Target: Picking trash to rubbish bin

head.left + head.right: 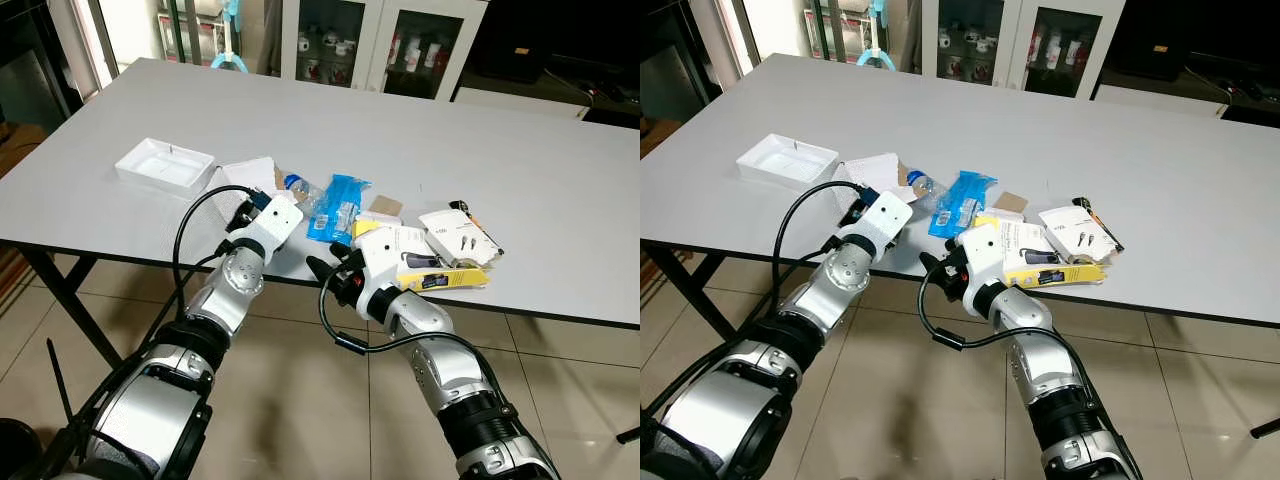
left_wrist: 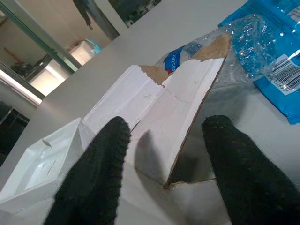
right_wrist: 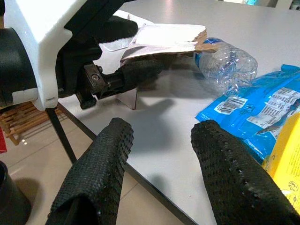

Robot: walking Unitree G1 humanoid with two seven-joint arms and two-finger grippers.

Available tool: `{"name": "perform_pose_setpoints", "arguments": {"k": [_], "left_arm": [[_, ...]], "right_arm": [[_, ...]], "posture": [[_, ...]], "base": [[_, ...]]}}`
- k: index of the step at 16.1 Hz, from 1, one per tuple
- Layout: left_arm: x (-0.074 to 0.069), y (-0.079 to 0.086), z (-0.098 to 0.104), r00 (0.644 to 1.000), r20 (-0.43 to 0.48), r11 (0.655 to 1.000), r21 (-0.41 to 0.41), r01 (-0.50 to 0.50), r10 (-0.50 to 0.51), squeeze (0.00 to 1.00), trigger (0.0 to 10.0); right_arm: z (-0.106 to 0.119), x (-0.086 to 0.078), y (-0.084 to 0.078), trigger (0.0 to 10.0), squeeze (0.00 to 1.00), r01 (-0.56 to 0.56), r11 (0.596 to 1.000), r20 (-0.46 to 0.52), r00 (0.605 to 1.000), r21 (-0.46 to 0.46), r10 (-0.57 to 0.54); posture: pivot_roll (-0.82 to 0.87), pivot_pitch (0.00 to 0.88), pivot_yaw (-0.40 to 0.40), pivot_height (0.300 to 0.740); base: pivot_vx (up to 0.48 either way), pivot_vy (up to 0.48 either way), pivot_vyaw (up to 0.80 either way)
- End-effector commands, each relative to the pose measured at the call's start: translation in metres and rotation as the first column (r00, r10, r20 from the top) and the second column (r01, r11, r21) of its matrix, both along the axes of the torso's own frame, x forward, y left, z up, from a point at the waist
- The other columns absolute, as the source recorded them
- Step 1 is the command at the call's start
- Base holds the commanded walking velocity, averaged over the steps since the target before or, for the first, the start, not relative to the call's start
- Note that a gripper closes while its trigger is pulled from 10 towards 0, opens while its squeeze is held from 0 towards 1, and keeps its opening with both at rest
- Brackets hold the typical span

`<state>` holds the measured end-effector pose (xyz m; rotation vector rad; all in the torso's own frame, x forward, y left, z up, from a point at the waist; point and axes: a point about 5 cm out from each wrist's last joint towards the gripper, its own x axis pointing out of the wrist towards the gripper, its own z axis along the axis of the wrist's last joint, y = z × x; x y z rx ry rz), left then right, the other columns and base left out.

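Trash lies in a cluster near the table's front edge: a torn white cardboard piece (image 1: 250,172), a crushed clear bottle (image 1: 300,190), a blue packet (image 1: 338,208) and a yellow and white box (image 1: 430,262). My left gripper (image 2: 168,126) is open, with its fingers on either side of the cardboard's (image 2: 187,93) raised edge, and the bottle (image 2: 183,56) lies just beyond. My right gripper (image 3: 161,129) is open and empty at the table's edge (image 1: 325,265). It points toward the left gripper's fingers (image 3: 136,75), with the blue packet (image 3: 253,108) beside it.
A white tray (image 1: 165,165) sits left of the cluster, and a white box (image 1: 460,235) and a brown card scrap (image 1: 385,206) lie to the right. Glass-door cabinets (image 1: 380,40) stand behind the table. The tiled floor (image 1: 300,380) holds a dark table leg (image 1: 70,300).
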<state>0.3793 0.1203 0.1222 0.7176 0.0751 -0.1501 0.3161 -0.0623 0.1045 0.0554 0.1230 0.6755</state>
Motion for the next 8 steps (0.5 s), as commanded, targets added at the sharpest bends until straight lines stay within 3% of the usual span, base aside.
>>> {"name": "perform_pose_setpoints", "arguments": {"k": [1, 8], "left_arm": [[-0.0034, -0.0058, -0.0056, 1.0, -0.002, 1.0, 0.016, 0.019, -0.019, 0.0, 0.0], [-0.0074, -0.0065, -0.0115, 1.0, -0.009, 0.999, 0.03, 0.028, -0.027, 0.0, 0.0]], "right_arm": [[-0.0028, -0.002, -0.0044, 10.0, 0.0, 0.006, 1.0, -0.007, 1.0, -0.008, -0.006], [-0.0034, -0.0033, -0.0032, 10.0, 0.0, -0.006, 1.0, -0.003, 1.0, -0.015, 0.005]], "posture": [[-0.01, 0.0, -0.078, 0.74], [-0.01, 0.0, -0.08, 0.74]], "base": [[0.0, 0.0, 0.0], [0.0, 0.0, 0.0]]}}
